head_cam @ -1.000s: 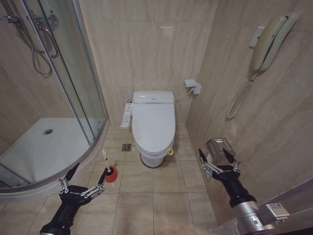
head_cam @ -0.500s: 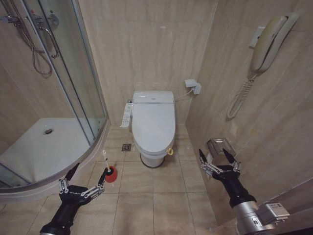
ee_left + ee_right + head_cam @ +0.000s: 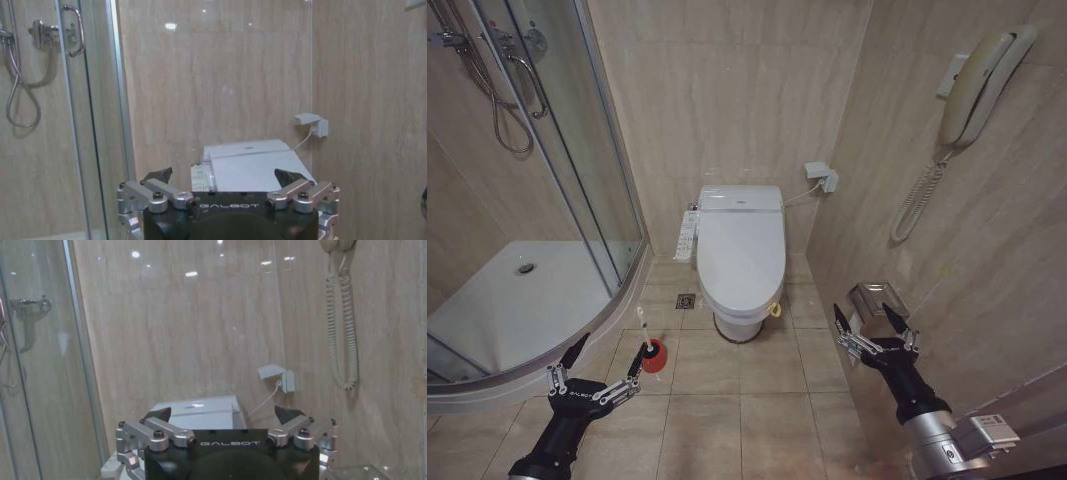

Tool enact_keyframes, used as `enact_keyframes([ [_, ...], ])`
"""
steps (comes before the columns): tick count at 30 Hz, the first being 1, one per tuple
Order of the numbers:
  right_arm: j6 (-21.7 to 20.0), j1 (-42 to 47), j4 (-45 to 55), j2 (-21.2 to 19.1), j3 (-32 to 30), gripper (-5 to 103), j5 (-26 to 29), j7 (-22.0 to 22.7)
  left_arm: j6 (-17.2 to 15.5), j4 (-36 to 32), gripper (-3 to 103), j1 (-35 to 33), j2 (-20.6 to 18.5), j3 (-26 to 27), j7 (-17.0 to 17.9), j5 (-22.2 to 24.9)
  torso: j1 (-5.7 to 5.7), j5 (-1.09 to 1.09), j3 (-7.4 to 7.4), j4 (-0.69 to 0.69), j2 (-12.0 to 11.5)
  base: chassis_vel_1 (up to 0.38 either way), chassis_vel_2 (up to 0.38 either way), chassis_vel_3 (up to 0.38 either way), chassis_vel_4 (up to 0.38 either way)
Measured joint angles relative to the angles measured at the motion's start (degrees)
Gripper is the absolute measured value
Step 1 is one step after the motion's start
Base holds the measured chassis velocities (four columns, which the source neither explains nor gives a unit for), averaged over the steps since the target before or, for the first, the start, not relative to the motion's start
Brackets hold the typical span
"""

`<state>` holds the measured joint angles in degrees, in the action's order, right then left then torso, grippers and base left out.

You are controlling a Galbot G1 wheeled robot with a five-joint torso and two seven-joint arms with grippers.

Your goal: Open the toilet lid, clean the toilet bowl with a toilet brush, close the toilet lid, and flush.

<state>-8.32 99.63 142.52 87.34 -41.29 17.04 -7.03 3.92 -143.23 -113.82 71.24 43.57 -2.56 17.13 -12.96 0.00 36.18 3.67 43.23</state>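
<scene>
Beige tiled bathroom; toilet lid (image 3: 741,246) is down, well ahead of us. We judge it light, stiff and slick: lift at its front edge. Left gripper (image 3: 597,364) and right gripper (image 3: 868,318) both gape empty. Toilet brush (image 3: 649,342) stands left of the toilet.

There is one smooth white plastic toilet lid (image 3: 741,250), one thin white-handled toilet brush (image 3: 644,334) in one small round red holder (image 3: 656,355), and two black-and-silver grippers.
</scene>
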Motion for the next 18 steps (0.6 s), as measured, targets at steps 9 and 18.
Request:
enact_keyframes([
  [9, 0.00, 0.00, 0.00, 0.00, 0.00, 100, 0.00, 0.00, 0.00, 0.00, 100, 0.00, 0.00, 0.00, 0.00, 0.00, 0.00, 0.00, 0.00, 0.00, 0.00, 0.000, 0.000, 0.000, 0.000],
  [18, 0.00, 0.00, 0.00, 0.00, 0.00, 100, 0.00, 0.00, 0.00, 0.00, 100, 0.00, 0.00, 0.00, 0.00, 0.00, 0.00, 0.00, 0.00, 0.00, 0.00, 0.000, 0.000, 0.000, 0.000],
])
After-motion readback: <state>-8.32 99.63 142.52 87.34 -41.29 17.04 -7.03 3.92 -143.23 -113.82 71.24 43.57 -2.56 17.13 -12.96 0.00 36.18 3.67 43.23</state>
